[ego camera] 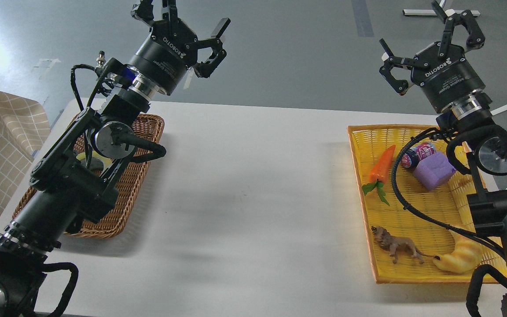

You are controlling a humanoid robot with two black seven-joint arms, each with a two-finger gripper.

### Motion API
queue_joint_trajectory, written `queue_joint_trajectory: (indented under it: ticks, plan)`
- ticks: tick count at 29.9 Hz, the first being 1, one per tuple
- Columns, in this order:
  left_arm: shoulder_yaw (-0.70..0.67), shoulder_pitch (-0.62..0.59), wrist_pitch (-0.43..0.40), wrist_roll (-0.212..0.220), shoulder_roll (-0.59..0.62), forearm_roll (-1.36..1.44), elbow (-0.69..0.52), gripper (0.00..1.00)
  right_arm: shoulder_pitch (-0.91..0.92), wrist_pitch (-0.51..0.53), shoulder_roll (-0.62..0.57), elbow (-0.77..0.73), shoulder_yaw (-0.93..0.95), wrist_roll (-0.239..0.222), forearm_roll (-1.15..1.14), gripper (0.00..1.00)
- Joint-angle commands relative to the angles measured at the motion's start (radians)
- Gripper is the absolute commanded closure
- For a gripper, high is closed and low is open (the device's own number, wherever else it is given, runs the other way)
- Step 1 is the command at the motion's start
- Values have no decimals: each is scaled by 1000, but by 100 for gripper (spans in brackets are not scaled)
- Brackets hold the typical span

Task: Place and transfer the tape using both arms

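One lion (398, 246); two baskets (145, 132), (368, 132); two spread grippers (192, 26), (431, 44).

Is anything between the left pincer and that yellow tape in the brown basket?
No separate object shows. The left pincer hangs open above the far end of the wicker basket; the tape lies inside, mostly hidden behind that arm's own links, so I cannot fully tell.

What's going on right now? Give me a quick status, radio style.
Left gripper and right gripper open, empty, raised. Tape mostly hidden behind left arm in brown basket. Nothing else blocking.
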Motion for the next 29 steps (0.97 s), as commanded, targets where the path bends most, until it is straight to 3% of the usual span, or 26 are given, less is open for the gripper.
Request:
queue_joint_trajectory:
  ticks: [1, 29]
  plan:
    - [0, 23, -26, 0, -14, 0, 1, 2, -2, 0, 6, -8, 0, 0, -1, 0]
    - [-3, 24, -26, 0, -50, -1, 17, 2, 11, 0, 14, -8, 0, 0, 1, 0]
